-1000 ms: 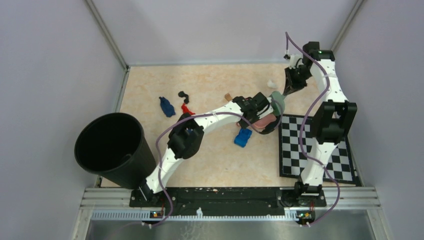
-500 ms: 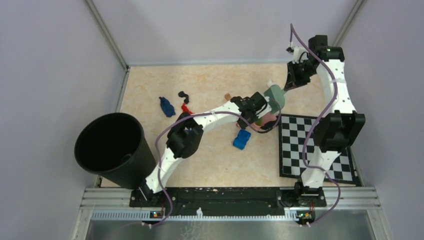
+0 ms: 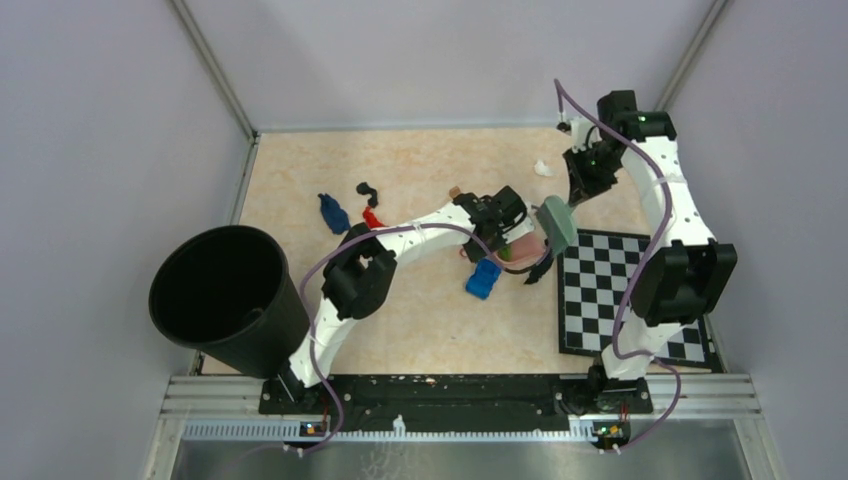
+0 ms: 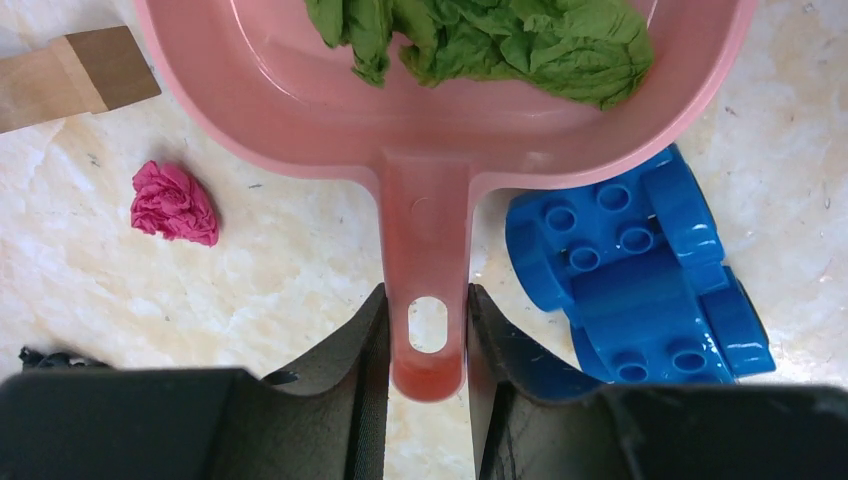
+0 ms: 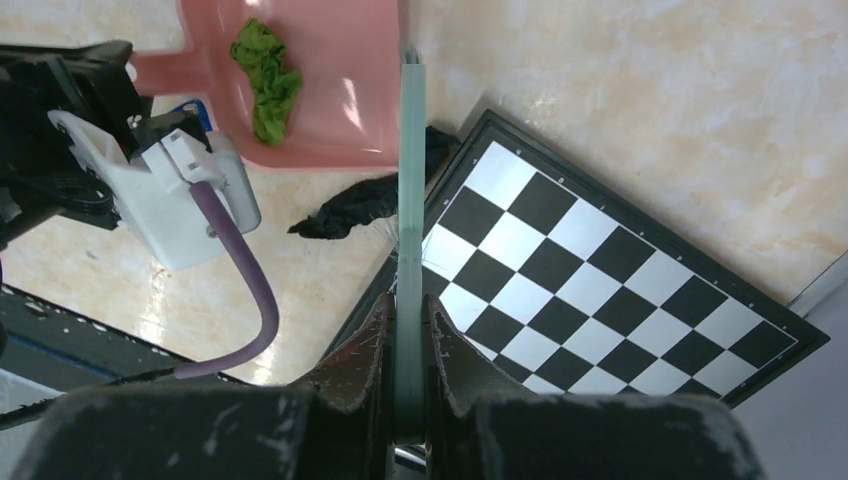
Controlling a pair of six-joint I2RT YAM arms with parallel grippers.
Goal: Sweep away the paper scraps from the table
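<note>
Your left claw (image 4: 427, 310) pinches tight the handle of the pink plastic dustpan (image 4: 300, 90), crumpled green paper wad (image 4: 490, 40) inside. Your right claw (image 5: 408, 318) squeezes a pale green flat brush (image 5: 409, 150). On the beige marbled table (image 3: 420, 160), a magenta paper scrap (image 4: 174, 203) lies beside the pan, a black paper scrap (image 5: 350, 212) by the black-and-white chequered board (image 5: 620, 290).

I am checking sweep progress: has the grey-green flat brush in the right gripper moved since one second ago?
Yes. The grey-green flat brush shifted toward the arm bases, now overlapping the far-left corner of the black-and-white chequered board.
</note>
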